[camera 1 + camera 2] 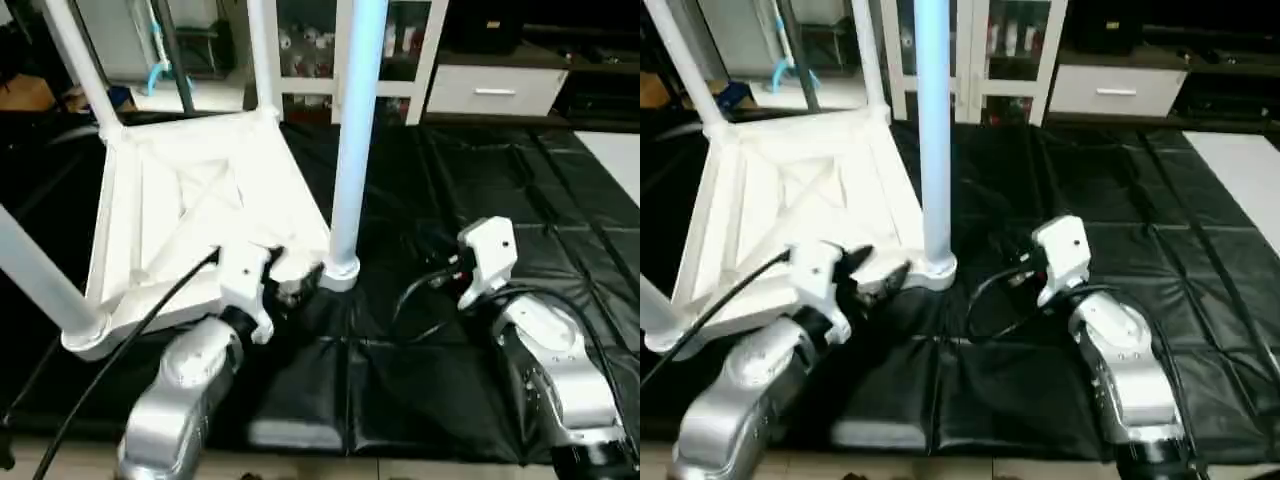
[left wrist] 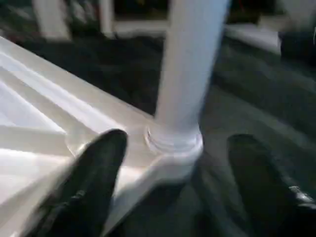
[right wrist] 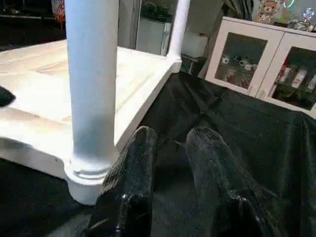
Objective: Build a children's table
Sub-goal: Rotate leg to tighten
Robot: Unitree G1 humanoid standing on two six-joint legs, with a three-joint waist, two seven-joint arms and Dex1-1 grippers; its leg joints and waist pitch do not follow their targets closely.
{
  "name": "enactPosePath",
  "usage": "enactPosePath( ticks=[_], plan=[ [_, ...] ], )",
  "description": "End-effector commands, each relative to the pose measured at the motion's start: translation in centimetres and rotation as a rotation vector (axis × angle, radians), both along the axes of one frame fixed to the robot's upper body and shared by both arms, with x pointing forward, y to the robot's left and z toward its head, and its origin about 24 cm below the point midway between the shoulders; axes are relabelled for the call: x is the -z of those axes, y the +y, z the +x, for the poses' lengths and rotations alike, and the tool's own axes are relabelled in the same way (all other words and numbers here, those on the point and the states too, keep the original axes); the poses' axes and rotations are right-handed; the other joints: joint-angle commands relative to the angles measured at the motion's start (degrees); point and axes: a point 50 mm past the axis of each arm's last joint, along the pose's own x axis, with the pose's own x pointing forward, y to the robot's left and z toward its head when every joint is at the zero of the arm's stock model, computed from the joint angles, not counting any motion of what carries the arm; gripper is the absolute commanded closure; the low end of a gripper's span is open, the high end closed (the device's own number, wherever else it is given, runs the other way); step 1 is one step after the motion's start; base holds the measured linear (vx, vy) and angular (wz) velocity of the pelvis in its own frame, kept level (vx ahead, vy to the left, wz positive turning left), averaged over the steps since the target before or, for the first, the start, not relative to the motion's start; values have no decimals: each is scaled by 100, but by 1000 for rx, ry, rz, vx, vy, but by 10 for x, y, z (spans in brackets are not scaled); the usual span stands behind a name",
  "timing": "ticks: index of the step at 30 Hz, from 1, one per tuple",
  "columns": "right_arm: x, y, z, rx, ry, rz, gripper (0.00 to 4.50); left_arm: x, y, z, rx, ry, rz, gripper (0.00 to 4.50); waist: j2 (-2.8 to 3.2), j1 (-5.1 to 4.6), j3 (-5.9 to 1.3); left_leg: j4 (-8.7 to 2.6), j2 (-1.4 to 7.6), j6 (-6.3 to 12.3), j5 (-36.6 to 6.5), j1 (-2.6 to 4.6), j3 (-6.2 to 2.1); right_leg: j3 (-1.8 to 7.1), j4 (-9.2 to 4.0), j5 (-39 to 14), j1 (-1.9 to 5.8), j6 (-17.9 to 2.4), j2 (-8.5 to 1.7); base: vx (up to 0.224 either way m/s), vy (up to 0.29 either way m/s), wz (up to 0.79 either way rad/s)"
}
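Nearest me, over my silver forearms, my left gripper [image 2: 173, 187] stands spread wide, its matte black fingers [image 2: 94, 182] flanking the round corner socket [image 1: 340, 272] without clasping it. My right gripper [image 3: 170, 182] hangs apart over the creased black mat [image 1: 450, 380], fingers close together, grasping nothing. Beyond, the white plastic tabletop [image 1: 190, 225] lies upside down on the mat, ribs showing, smooth tapered tube legs [image 1: 352, 140] standing upright from its corners.

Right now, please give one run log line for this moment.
tabletop: upside down on black mat | four legs: standing in sockets | left hand: open beside near leg
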Motion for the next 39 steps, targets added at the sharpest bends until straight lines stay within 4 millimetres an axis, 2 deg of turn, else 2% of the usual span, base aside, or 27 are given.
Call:
enactPosePath(
  ticks=[1,3,5,6,7,8,11,12,13,14,16,17,18,20,21,23,27,30,32,35,38,39],
  plan=[
    [-3,-4,2,-8,-14,-27,336,8,6,6,23,27,69,52,-16,-13,-282,-704,436,-181,-2009,136,-223,165,-461,-1636,70,-920,-326,0,0,0],
    [-3,-5,3,-11,-14,-35,336,8,10,12,26,25,100,52,-21,-38,-289,-698,429,-190,-2073,120,-218,174,-469,-1748,66,-955,-350,0,0,0],
    [-3,-6,3,-12,-15,-39,336,8,13,15,28,23,115,52,-20,-39,-300,-694,436,-165,-1982,113,-216,178,-469,-1622,65,-999,-359,0,0,0],
    [-3,-8,3,-19,-13,-48,336,9,19,28,60,46,166,52,-19,-37,-305,-693,443,-84,-1805,93,-203,181,-459,-1426,80,-1079,-370,0,0,0],
    [-3,-8,3,-19,-13,-48,336,9,19,28,60,46,166,52,-11,-17,-324,-668,422,-54,-1799,149,-170,185,-461,-1463,28,-1084,-347,0,0,0],
    [-2,-9,3,-24,-13,-54,336,11,23,38,100,82,209,52,-20,-24,-335,-667,416,-30,-1692,127,-172,190,-458,-1378,61,-1092,-360,0,0,0],
    [-3,-10,3,-31,-15,-61,336,14,25,43,146,120,232,52,-17,7,-391,-627,428,228,-876,83,-147,177,-366,-377,137,-1358,-377,0,0,0],
    [-3,-10,2,-32,-16,-65,336,13,25,46,164,124,228,70,10,18,-397,-620,432,293,-754,82,-144,176,-350,-225,147,-1419,-388,50,2,-4],
    [-3,-12,2,-34,-18,-70,336,12,23,49,203,126,222,70,-4,22,-428,-591,436,431,-429,57,-134,166,-307,201,184,-1535,-392,50,2,-4],
    [-3,-13,2,-34,-19,-74,336,11,22,49,235,130,226,80,7,35,-443,-578,436,483,-328,75,-121,160,-292,356,172,-1587,-382,0,0,0],
    [-3,-14,2,-34,-20,-78,336,11,21,49,273,140,231,98,13,63,-481,-523,449,744,93,73,-101,153,-231,983,174,-1779,-393,0,0,0],
    [-3,-14,2,-34,-21,-80,336,11,20,48,303,147,233,114,7,72,-462,-522,458,843,79,66,-88,150,-235,969,168,-1841,-401,0,0,0],
    [-3,-15,3,-35,-22,-81,336,11,19,48,329,150,239,114,14,85,-447,-532,466,858,-10,68,-84,150,-249,847,161,-1854,-406,0,0,0],
    [-4,-16,3,-38,-25,-89,336,10,17,48,375,162,240,124,11,107,-418,-566,486,772,-405,97,-68,152,-297,314,143,-1845,-403,0,0,0],
    [-4,-16,4,-39,-27,-92,336,10,17,48,391,165,245,124,7,108,-396,-595,492,653,-680,108,-61,155,-325,-44,131,-1824,-395,0,0,0],
    [-5,-17,5,-40,-28,-93,336,10,17,48,409,175,251,156,-9,100,-363,-641,508,415,-1095,129,-48,165,-369,-532,104,-1733,-381,0,0,0],
    [-6,-16,6,-51,-33,-95,336,11,18,44,492,199,267,178,-17,89,-348,-681,506,237,-1312,119,-54,174,-386,-831,87,-1556,-383,0,0,0],
    [-6,-16,6,-55,-32,-94,336,11,16,36,581,185,304,210,-25,96,-356,-679,506,221,-1244,124,-46,185,-391,-764,78,-1522,-396,0,0,0],
    [-6,-16,6,-63,-32,-96,336,13,15,30,641,177,335,215,-41,97,-357,-678,510,291,-1080,102,-45,183,-378,-589,91,-1522,-400,0,0,0],
    [-5,-15,6,-75,-30,-95,336,16,12,22,706,173,353,242,-28,104,-369,-661,516,425,-834,113,-28,173,-347,-276,96,-1603,-401,0,0,0],
    [-4,-15,6,-111,-19,-101,336,17,9,15,763,143,381,260,-54,105,-365,-660,521,489,-781,109,-14,171,-348,-238,102,-1634,-406,0,0,0],
    [-3,-15,6,-112,-19,-102,336,17,9,15,765,142,383,273,-60,105,-353,-665,520,511,-861,107,-8,175,-368,-383,98,-1618,-411,0,0,0]
  ],
)
